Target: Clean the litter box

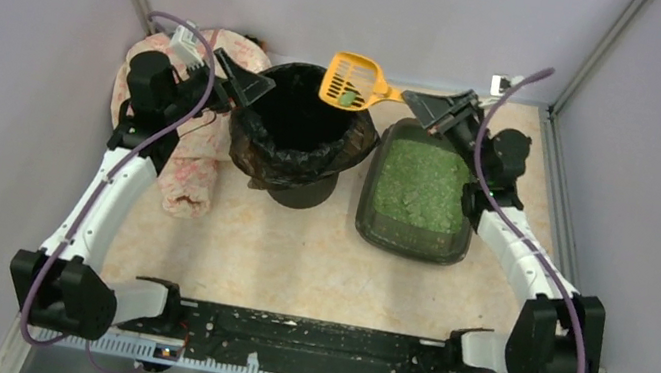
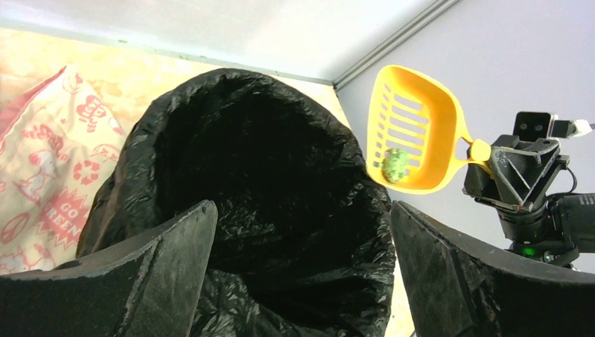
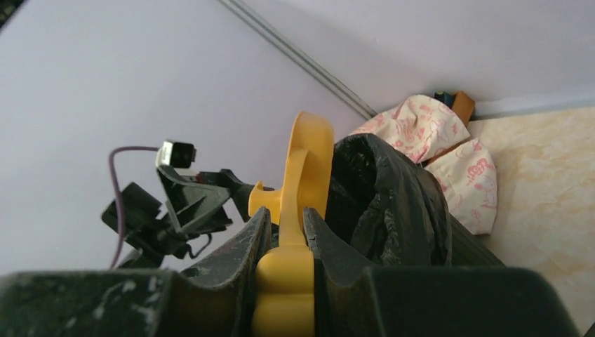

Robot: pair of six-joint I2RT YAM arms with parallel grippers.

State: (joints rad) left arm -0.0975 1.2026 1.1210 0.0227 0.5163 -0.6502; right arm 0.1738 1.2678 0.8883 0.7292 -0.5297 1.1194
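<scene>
Right claw (image 1: 414, 100): clenched on the handle of the yellow scoop (image 1: 349, 80); in the right wrist view both fingers (image 3: 245, 242) press the handle from either side.
Left claw (image 1: 244, 86): released, jaws spread wide, nothing between them but the view down onto the bin (image 1: 301, 126).
Litter box (image 1: 409, 248): on the surface (image 1: 275, 248), lying below the right claw and reaching back from it toward that arm's base. The claw stands over the box's far corner on the bin side.
Litter box and left claw: well apart, with the bin between them.
Granules (image 1: 423, 187): green, filling the box floor, behind and beneath the right claw.
Scoop: juts out from the right claw's tips toward the left claw, its slotted head over the bin's far rim.
Green clump (image 2: 395, 165): sits in the scoop head, beyond the right claw's tips.
Bin: black-bagged, mouth open, just in front of the left claw and beside the right claw's tips.
Contact of left claw and bin: cannot tell.
Patterned bag (image 1: 192, 173): pink and white, lying on the surface beside and behind the left claw, on the side away from the bin.
</scene>
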